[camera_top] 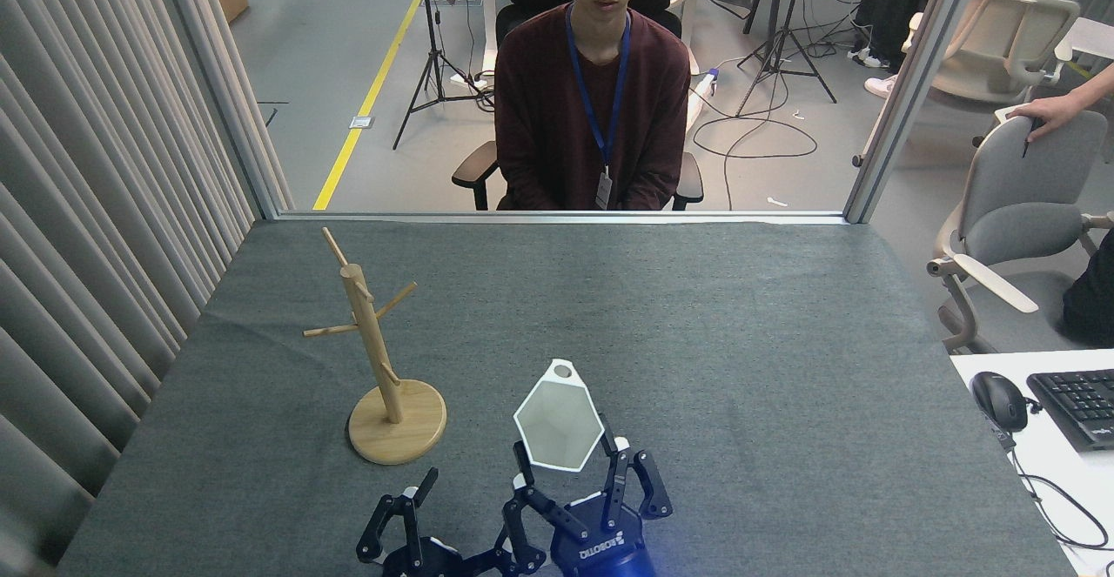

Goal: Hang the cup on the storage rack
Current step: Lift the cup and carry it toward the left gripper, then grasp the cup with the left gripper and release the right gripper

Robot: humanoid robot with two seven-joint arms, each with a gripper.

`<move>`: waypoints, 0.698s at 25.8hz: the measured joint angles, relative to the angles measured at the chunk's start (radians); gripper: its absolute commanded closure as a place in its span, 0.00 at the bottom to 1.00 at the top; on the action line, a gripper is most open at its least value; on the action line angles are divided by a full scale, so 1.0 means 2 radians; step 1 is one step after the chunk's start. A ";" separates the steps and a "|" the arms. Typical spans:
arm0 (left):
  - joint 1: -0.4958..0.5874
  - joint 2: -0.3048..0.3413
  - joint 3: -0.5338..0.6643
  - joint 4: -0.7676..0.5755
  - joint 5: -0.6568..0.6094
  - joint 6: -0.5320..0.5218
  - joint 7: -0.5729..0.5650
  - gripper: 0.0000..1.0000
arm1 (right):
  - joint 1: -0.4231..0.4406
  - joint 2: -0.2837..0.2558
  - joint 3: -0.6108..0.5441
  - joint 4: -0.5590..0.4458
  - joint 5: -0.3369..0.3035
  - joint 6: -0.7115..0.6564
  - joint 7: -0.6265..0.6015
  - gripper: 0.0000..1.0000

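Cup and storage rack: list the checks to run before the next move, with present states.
1. Right gripper shut on the cup: ok.
2. Rim tab hole visible, at the cup's far edge: ok.
3. Storage rack upright on the table: ok.
4. Rack pegs bare, nothing hanging: ok.
5. Left gripper open, close beside the right gripper; clearance: cannot tell.
6. Hole lined up with a peg: not ok, the cup sits right of the rack.
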 measured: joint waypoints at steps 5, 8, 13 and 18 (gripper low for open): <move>-0.003 -0.005 -0.004 0.000 -0.001 0.001 0.000 0.01 | 0.013 0.008 0.020 -0.001 0.011 0.008 -0.001 0.46; -0.004 -0.005 -0.005 -0.001 -0.002 0.001 0.000 0.01 | 0.015 0.009 0.029 -0.001 0.012 0.012 -0.002 0.46; -0.002 -0.005 -0.005 -0.007 -0.002 0.001 0.000 0.01 | 0.015 0.010 0.039 0.002 0.012 0.014 -0.002 0.46; -0.001 -0.004 -0.005 -0.013 -0.002 0.001 0.000 0.01 | 0.015 0.012 0.049 0.007 0.014 0.016 -0.008 0.46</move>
